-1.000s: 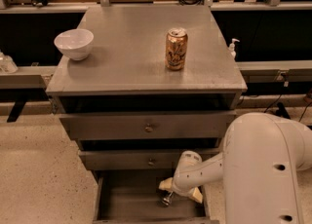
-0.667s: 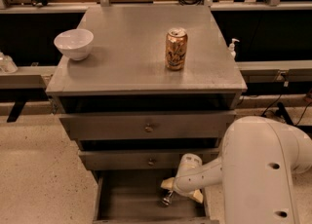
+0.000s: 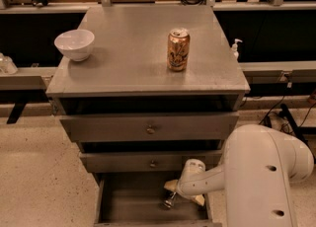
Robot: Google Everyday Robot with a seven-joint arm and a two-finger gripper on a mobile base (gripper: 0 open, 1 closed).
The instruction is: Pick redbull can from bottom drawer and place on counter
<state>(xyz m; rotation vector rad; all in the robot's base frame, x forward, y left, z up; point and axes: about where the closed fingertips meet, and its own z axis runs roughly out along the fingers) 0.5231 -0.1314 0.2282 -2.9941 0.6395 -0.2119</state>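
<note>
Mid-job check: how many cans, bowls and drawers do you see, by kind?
Cans: 2, gold can on the counter, redbull can in the bottom drawer
Bowls: 1, white bowl
Drawers: 3, top drawer, middle drawer, bottom drawer
Total: 6
Pincer: down in the bottom drawer, beside the redbull can

Table point(image 3: 123, 75): bowl point(image 3: 74, 44) at left, can point(image 3: 178, 49) right of centre. Bottom drawer point(image 3: 129, 200) open below: gripper point(image 3: 172, 199) inside, right half.
</note>
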